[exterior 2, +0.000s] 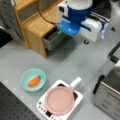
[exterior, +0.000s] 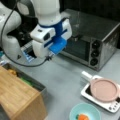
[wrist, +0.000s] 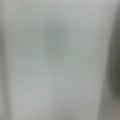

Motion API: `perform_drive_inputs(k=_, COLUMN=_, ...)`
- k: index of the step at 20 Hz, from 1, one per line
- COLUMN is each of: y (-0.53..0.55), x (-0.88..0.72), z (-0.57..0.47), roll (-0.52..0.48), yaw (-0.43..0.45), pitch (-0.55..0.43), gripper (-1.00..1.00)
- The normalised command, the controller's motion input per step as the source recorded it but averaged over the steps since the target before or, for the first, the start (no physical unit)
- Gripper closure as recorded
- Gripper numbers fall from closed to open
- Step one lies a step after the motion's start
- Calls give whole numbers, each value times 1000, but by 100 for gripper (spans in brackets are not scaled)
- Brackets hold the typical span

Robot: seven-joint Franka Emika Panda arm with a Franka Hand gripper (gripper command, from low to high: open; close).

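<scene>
Though the gripper (exterior: pixel 53 47) hangs high over the grey table (exterior: pixel 62 75) in both front views, its fingers are hidden under the white and blue wrist, so I cannot tell whether they stand apart or together, and it holds nothing that shows. Nearest it is an open metal drawer (exterior 2: pixel 53 38) in the wooden cabinet (exterior 2: pixel 37 25), just beside and below the hand; something green (exterior 2: pixel 59 32) lies in it, and in a front view an orange bit (exterior: pixel 12 72) shows further in. Near the hand on its other side stands a toaster oven (exterior: pixel 92 42) with three dark knobs. Well apart from the hand, toward a front view's bottom, a white hob (exterior 2: pixel 60 102) carries a pink pan (exterior 2: pixel 59 100), its pale handle (exterior 2: pixel 75 83) pointing back toward the hand; the pan looks empty. Just beside the hob sits a teal bowl (exterior 2: pixel 33 79) with a carrot (exterior 2: pixel 33 81) in it. Behind the hand, in a front view, a black cable (exterior: pixel 7 32) loops along the arm, which also shows in the view facing the cabinet's front. At the wrist view only a blurred pale surface (wrist: pixel 60 60) fills the frame, with no fingers to make out.
</scene>
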Motion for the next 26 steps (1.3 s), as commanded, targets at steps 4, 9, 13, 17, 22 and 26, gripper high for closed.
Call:
perform_drive_inputs(k=4, y=-281, x=689, z=10, roll=-100, yaw=173, pitch=67, gripper=-100)
perform_drive_inputs(k=9, y=-321, x=766, z=72, roll=-105, yaw=84, pitch=150, gripper=-100)
perform_drive_inputs(k=13, y=-354, x=867, z=62, roll=-107, yaw=66, pitch=221, gripper=-100)
perform_drive_inputs(k=17, y=-247, x=817, z=-11, roll=-98, yaw=97, pitch=210, gripper=-100)
perform_drive_inputs(k=22, y=-246, x=626, z=24, roll=-113, yaw=123, pitch=217, gripper=-100)
perform_drive_inputs(k=26, y=-214, x=459, z=-63, roll=-108, yaw=165, pitch=188, gripper=-100)
